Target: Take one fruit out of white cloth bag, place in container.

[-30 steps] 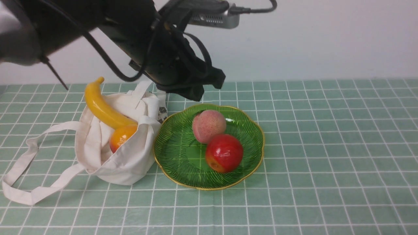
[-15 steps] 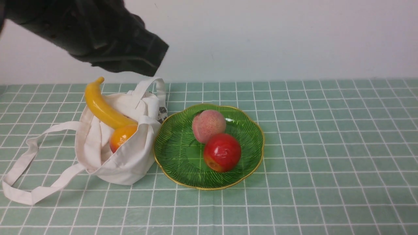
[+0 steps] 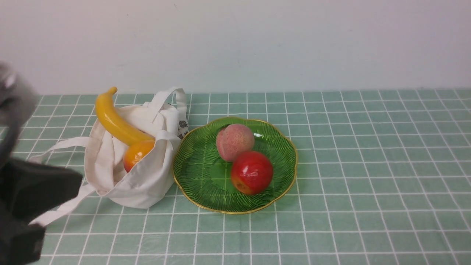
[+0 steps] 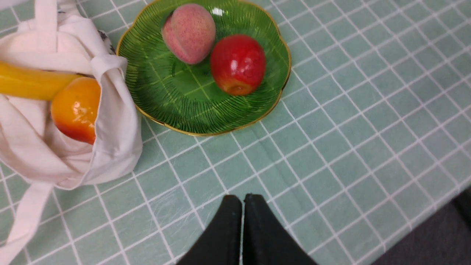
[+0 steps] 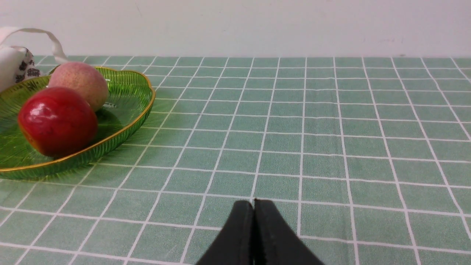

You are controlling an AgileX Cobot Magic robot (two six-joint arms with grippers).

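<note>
The red apple (image 3: 252,172) (image 4: 238,63) (image 5: 57,120) lies in the green glass dish (image 3: 198,165) (image 4: 165,88) (image 5: 128,99), touching a pink peach (image 3: 234,142). The white cloth bag (image 3: 143,184) (image 4: 110,147) slumps just left of the dish, holding a banana (image 3: 114,121) and an orange (image 3: 137,154). My left gripper (image 4: 243,198) is shut and empty, raised above the table near its front edge; its arm shows at the far left of the front view. In its wrist view my right gripper (image 5: 254,203) is shut and empty, low over the cloth right of the dish.
A green checked cloth (image 3: 368,165) covers the table, backed by a plain wall. The bag's strap handles (image 3: 55,145) trail to the left. The table's front edge (image 4: 434,204) shows in the left wrist view.
My left arm has swung away from above the dish and bag, down to the lower left of the front view. The apple rocked slightly in the dish.
</note>
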